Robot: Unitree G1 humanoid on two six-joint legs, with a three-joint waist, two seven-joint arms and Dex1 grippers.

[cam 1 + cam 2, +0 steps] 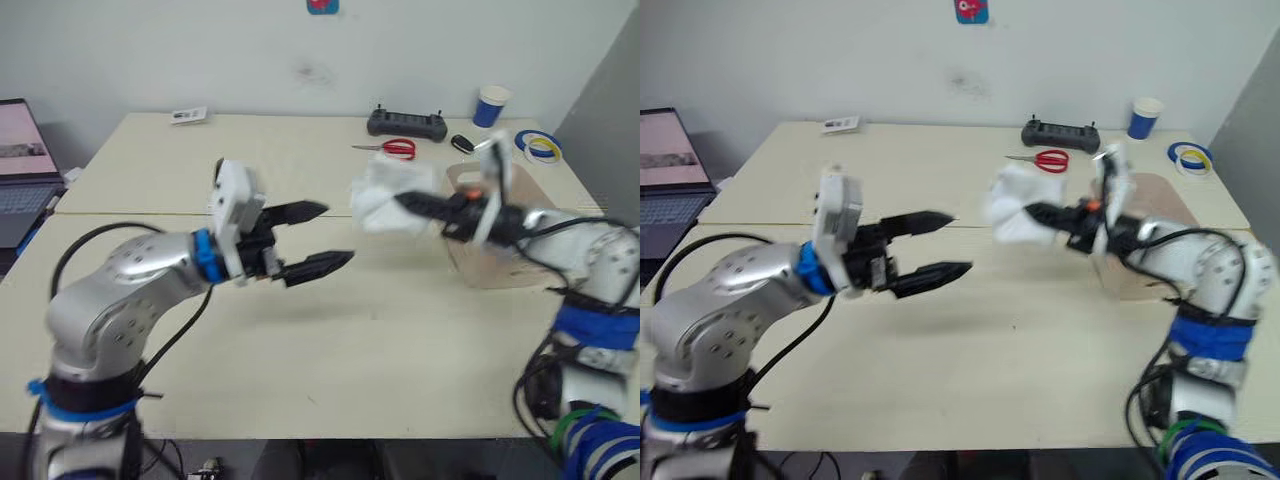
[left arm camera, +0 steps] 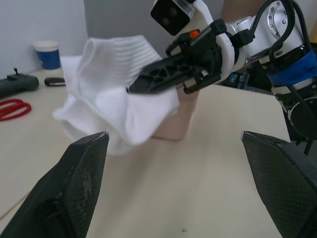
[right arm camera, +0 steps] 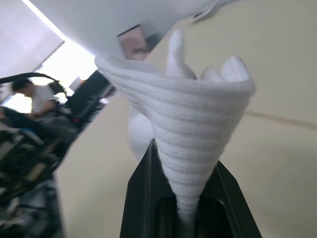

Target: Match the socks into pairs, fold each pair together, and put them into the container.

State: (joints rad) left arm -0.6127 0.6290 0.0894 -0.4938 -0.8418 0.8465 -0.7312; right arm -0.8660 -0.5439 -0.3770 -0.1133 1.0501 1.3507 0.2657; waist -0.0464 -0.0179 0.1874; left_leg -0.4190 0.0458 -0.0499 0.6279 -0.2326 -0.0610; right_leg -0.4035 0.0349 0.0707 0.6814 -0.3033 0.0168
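A bundle of white socks (image 1: 383,205) hangs in the air over the table, and my right gripper (image 1: 405,202) is shut on it. The right wrist view has the ribbed white fabric (image 3: 193,124) pinched between the two black fingers (image 3: 146,198). My left gripper (image 1: 336,236) is open with nothing in it, a short way left of the bundle and pointing toward it. In the left wrist view the socks (image 2: 111,106) hang between and beyond my open fingers (image 2: 81,173). The pale pink-beige container (image 1: 482,266) stands on the table at the right, behind and under my right forearm. What it holds is hidden.
Along the table's far edge lie red scissors (image 1: 396,148), a black controller (image 1: 407,123), a key fob (image 1: 462,143), a blue-and-white cup (image 1: 492,105), tape rolls (image 1: 540,146) and a small card (image 1: 188,115). A laptop (image 1: 22,170) sits far left. A person (image 3: 29,96) sits in the background.
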